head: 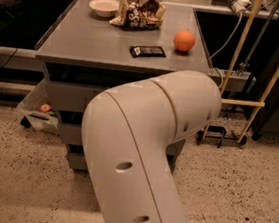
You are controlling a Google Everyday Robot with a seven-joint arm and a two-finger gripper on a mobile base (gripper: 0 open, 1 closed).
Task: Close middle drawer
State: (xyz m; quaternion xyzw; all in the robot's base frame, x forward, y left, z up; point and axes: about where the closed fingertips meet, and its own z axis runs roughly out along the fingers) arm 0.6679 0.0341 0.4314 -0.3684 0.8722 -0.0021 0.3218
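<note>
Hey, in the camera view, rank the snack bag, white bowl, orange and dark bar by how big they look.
Largest: snack bag.
Next: white bowl and dark bar, too alike to rank; the bowl sits farther back.
Smallest: orange.
The hand is not in view; only the robot arm shows.
</note>
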